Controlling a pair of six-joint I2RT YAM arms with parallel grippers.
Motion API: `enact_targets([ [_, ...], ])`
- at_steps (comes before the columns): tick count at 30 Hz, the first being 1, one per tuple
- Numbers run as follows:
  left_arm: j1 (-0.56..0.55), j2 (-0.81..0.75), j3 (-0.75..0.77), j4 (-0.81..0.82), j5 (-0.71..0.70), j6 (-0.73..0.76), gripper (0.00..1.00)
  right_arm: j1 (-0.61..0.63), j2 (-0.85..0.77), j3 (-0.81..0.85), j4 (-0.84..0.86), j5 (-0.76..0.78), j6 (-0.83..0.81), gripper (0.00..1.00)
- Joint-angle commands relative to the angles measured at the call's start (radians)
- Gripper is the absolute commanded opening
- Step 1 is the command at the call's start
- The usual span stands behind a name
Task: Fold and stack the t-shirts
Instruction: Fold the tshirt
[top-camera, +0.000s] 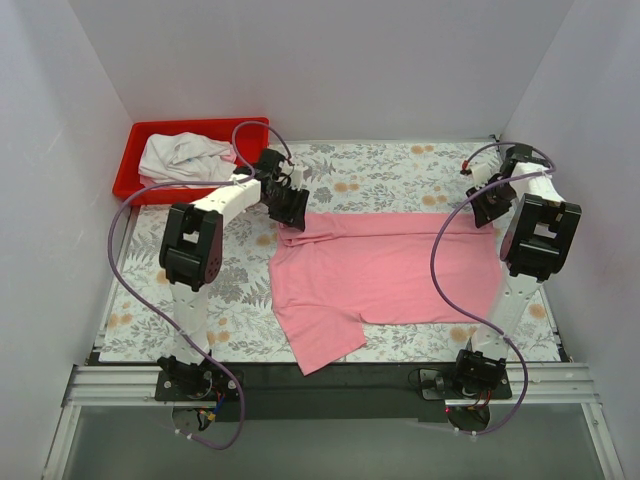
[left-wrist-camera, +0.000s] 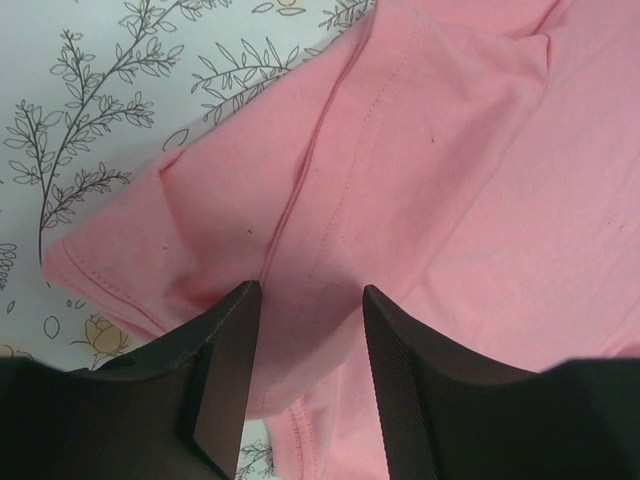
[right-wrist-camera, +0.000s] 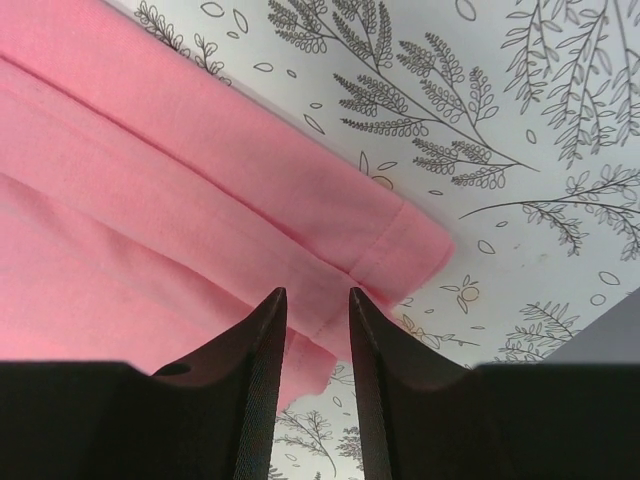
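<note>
The pink t-shirt (top-camera: 390, 270) lies on the flowered table cover, its top part folded over and one sleeve pointing toward the near edge. My left gripper (top-camera: 292, 215) is at the shirt's far left corner. In the left wrist view its jaws (left-wrist-camera: 310, 290) stand apart over a ridge of pink cloth (left-wrist-camera: 450, 180), open. My right gripper (top-camera: 487, 212) is at the far right corner. Its jaws (right-wrist-camera: 317, 292) stand a little apart above the folded hem (right-wrist-camera: 150, 200), open, with the table cover showing between them. The white t-shirt (top-camera: 185, 157) lies crumpled in the bin.
A red plastic bin (top-camera: 200, 128) stands at the far left corner of the flowered table cover (top-camera: 380, 165). White walls close in on three sides. Both arms' purple cables loop over the table's sides.
</note>
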Motion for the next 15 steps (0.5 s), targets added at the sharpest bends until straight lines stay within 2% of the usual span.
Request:
enact_targets([
  [1, -0.010, 0.004, 0.060, -0.020, -0.010, 0.018, 0.42, -0.005, -0.027, 0.046, -0.020, -0.015, 0.002, 0.39],
  [7, -0.020, 0.006, 0.090, -0.075, 0.119, 0.030, 0.34, -0.006, -0.036, 0.063, -0.025, -0.018, 0.002, 0.39],
  [11, -0.027, -0.010, 0.087, -0.104, 0.173, 0.041, 0.18, -0.006, -0.037, 0.078, -0.036, -0.024, 0.007, 0.39],
  [15, -0.037, -0.046, 0.049, -0.088, 0.161, 0.042, 0.11, -0.003, -0.053, 0.115, -0.082, -0.090, 0.014, 0.40],
])
